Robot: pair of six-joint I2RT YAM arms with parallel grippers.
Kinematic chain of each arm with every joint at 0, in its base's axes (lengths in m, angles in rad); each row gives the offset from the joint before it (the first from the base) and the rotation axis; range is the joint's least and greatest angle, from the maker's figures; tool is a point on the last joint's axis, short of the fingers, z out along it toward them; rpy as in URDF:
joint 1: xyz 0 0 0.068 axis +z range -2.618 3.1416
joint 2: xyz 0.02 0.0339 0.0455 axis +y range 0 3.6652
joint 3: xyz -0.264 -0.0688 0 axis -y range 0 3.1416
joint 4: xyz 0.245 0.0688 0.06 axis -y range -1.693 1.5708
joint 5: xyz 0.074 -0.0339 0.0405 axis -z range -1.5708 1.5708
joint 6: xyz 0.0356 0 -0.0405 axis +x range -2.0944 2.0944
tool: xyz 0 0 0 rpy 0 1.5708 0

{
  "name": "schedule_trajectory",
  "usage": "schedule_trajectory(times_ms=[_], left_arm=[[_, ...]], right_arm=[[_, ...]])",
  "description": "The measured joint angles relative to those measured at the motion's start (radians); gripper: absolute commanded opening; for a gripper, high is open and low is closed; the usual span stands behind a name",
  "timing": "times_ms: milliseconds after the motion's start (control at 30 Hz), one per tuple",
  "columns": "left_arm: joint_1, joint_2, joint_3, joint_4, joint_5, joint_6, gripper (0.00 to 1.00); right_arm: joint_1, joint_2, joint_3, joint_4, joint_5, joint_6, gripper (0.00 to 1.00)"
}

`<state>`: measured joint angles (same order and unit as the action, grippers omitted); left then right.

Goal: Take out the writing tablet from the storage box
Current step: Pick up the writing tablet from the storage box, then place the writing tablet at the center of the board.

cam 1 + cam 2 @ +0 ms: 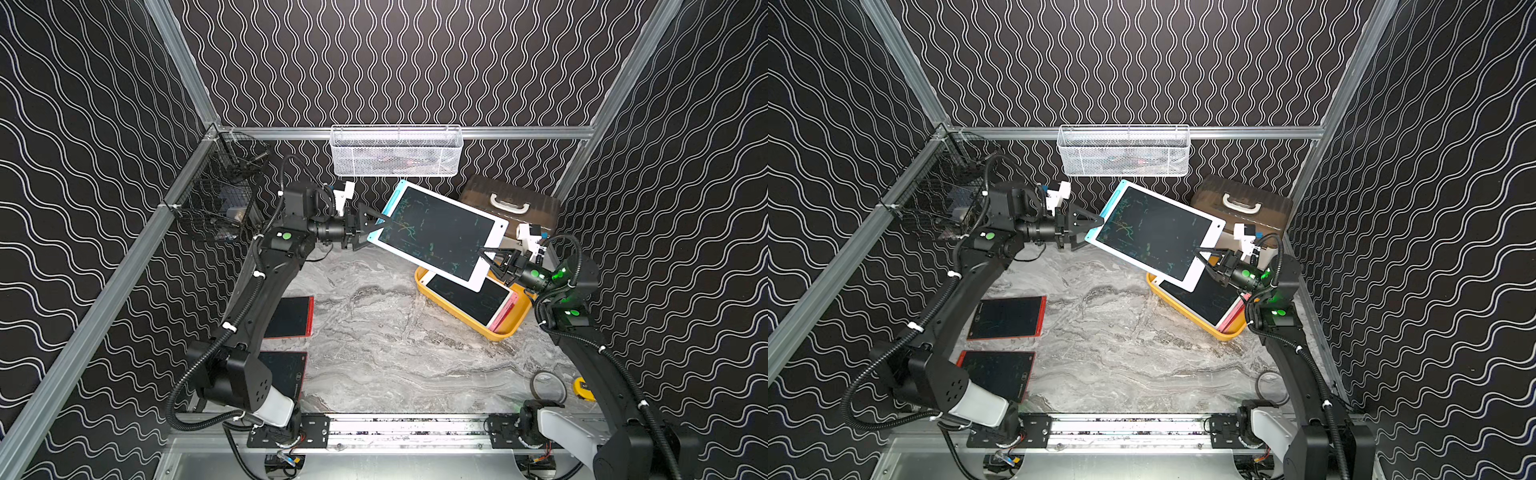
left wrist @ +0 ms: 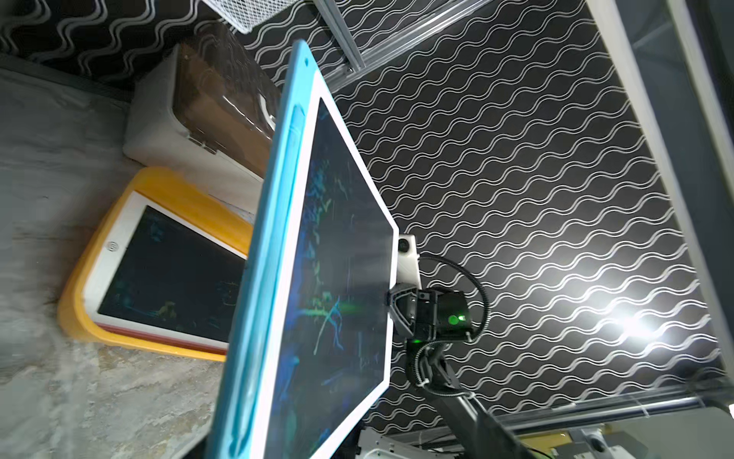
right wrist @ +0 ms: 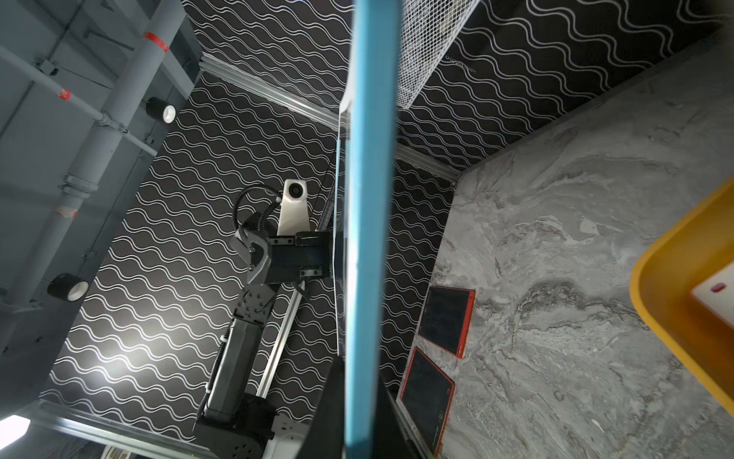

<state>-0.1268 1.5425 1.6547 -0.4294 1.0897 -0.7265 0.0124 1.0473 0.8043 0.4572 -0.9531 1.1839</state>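
A white-framed writing tablet (image 1: 436,232) (image 1: 1154,232) with a blue back hangs tilted in the air above the table. My right gripper (image 1: 484,257) (image 3: 359,381) is shut on its right edge, a black finger on each side of the blue rim (image 3: 369,238). My left gripper (image 1: 384,224) (image 1: 1098,226) is at the tablet's left edge with its jaws open; no finger presses the tablet (image 2: 333,278) in the left wrist view. Below lies the yellow storage box (image 1: 498,334) (image 2: 174,183), holding another white-and-pink tablet (image 1: 473,299).
A cream case with a brown lid (image 1: 511,203) stands behind the box. A white mesh basket (image 1: 395,151) hangs on the back rail, a black wire basket (image 1: 220,199) on the left. Two red-framed tablets (image 1: 1007,318) (image 1: 996,374) lie at the left; a tape roll (image 1: 548,386) at front right.
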Motion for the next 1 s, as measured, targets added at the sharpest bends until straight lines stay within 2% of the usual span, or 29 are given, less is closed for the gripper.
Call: schedule_trajectory(times_ms=[133,200,333,433,633,867,1000], left_arm=[[0.026,0.005,0.145,-0.252,-0.196,0.180,0.99],[0.027,-0.004,0.194,-0.370,-0.347,0.262,0.99],[0.027,-0.072,0.196,-0.537,-0.596,0.351,0.99],[0.027,-0.153,0.166,-0.591,-0.707,0.381,0.99],[0.018,-0.247,0.076,-0.638,-0.814,0.386,0.99],[-0.078,-0.370,-0.069,-0.657,-0.827,0.324,0.99],[-0.126,-0.410,-0.097,-0.670,-0.837,0.303,0.99]], right_arm=[[0.000,-0.013,0.070,-0.177,0.032,-0.118,0.01],[0.000,-0.011,0.091,-0.283,0.063,-0.172,0.00],[0.026,0.005,0.095,-0.433,0.119,-0.257,0.00],[0.118,0.034,0.106,-0.549,0.187,-0.322,0.00],[0.388,0.122,0.101,-0.652,0.270,-0.393,0.00],[0.548,0.095,-0.061,-0.644,0.331,-0.327,0.01],[0.657,0.092,-0.123,-0.593,0.401,-0.275,0.01]])
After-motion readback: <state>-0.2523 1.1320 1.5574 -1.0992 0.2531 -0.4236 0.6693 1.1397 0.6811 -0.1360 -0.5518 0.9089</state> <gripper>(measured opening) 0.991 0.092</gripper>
